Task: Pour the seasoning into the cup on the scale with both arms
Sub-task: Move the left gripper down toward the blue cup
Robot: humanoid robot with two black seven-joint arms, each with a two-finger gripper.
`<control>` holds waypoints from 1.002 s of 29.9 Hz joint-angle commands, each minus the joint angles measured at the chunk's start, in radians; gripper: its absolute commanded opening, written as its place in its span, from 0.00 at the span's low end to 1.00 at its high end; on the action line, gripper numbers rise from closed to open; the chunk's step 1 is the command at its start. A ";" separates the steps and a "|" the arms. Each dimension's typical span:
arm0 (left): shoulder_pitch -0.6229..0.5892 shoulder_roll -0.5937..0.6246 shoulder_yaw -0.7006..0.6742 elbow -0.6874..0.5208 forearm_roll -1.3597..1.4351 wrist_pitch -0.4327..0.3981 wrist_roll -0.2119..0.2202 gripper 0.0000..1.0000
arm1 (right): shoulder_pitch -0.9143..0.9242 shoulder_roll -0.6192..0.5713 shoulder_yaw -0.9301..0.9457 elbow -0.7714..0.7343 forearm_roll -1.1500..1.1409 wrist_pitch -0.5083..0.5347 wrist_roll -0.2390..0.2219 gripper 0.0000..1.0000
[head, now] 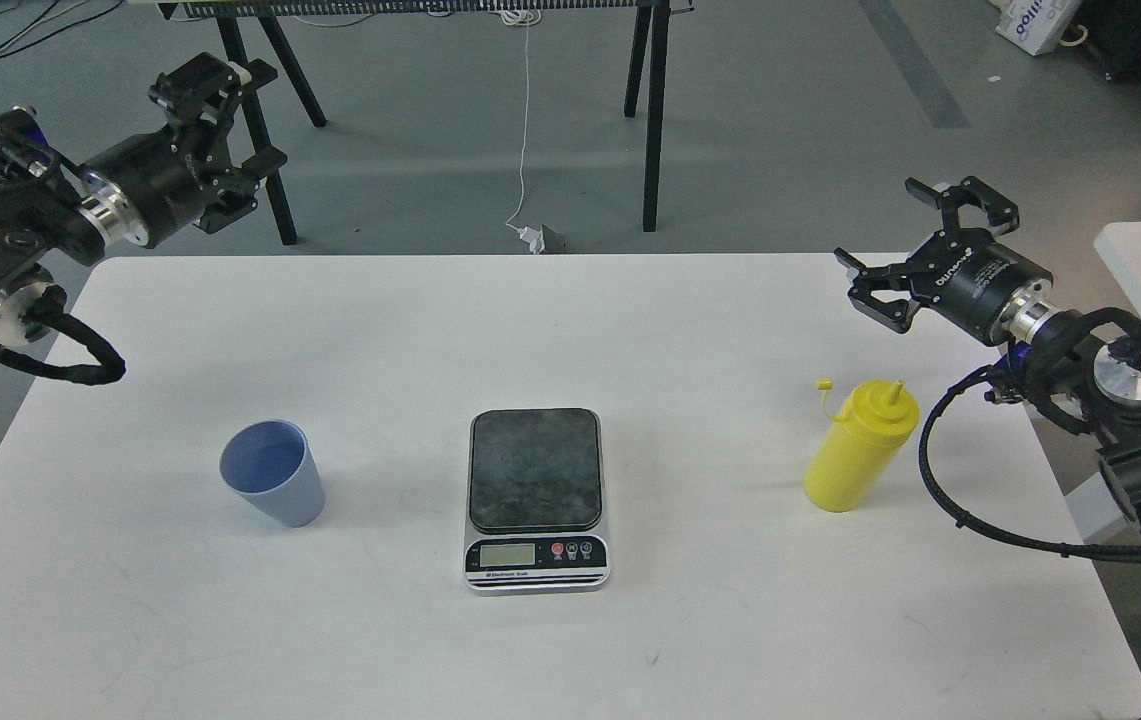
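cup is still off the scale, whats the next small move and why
Probably bring the left gripper down toward the cup. The cup stands on the table left of the scale, whose plate is bare, and that gripper hangs high, holding nothing. The seasoning can wait until the cup is placed.

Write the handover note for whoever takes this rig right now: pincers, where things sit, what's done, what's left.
Left pincer: open, empty, raised beyond the table's far-left corner.
Right pincer: open, empty, above the table's right edge, behind the bottle.
Cup: upright on the table, left of the scale, empty as far as can be seen.
Scale: centre of the table, weighing plate bare.
Seasoning bottle: upright right of the scale, cap off the nozzle.
Done: nothing yet.
Left: put the cup on the scale, grasp the bottle, pour.
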 commanded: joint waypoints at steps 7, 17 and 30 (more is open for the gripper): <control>-0.015 0.003 -0.043 0.004 -0.027 0.000 0.000 1.00 | -0.002 0.017 0.007 -0.013 0.001 0.000 0.001 0.99; -0.023 -0.035 -0.089 0.083 -0.032 0.000 0.000 1.00 | -0.003 0.017 0.007 -0.005 0.001 0.000 0.001 0.99; -0.191 0.235 -0.023 -0.483 1.025 0.000 0.000 0.99 | -0.017 0.014 0.048 -0.005 0.002 0.000 0.001 0.99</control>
